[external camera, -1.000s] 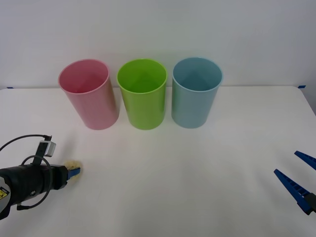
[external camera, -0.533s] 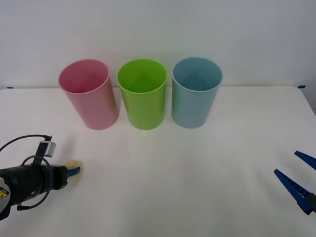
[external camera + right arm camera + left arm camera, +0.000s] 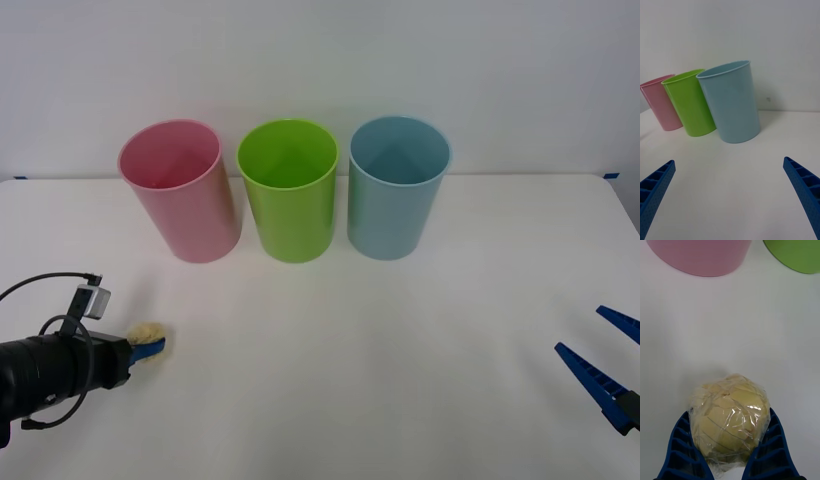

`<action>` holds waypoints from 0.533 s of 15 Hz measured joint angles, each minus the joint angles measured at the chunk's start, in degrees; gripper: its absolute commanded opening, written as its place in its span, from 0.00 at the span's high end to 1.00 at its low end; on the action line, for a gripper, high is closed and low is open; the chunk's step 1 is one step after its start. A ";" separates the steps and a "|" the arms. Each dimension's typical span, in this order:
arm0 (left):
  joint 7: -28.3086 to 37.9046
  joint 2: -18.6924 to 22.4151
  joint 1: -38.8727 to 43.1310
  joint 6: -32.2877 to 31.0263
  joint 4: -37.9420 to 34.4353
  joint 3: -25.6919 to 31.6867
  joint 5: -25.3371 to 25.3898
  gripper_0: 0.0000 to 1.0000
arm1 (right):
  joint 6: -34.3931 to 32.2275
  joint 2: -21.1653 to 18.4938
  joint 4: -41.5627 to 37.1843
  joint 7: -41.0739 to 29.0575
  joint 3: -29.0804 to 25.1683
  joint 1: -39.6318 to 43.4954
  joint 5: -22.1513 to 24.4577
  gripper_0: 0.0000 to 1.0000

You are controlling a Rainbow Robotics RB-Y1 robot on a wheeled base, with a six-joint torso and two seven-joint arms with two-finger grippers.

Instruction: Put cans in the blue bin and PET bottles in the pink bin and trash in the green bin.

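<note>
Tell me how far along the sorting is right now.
Nothing visibly binned yet: what shows of the insides of the pink bin, green bin and blue bin looks bare. In hand: the left gripper, low at the table's near left, is closed on the trash. Left: carry it to the green bin. The right gripper waits open at the right.

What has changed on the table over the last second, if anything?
Very little. The left gripper has risen slightly, its fingers closing further on the trash, which barely shifted with it. The right gripper still waits open at the right edge. The pink bin, green bin and blue bin have not moved.
</note>
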 measured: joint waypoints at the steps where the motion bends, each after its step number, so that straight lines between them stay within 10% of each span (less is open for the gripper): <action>1: -2.04 0.00 0.30 0.08 0.00 0.38 1.94 1.00 | 0.00 0.00 0.00 -0.01 0.00 0.00 0.00 0.00; 8: -18.40 -0.07 1.91 0.50 -1.60 2.68 15.88 1.00 | 0.00 0.00 0.00 -0.01 0.00 0.00 0.00 0.00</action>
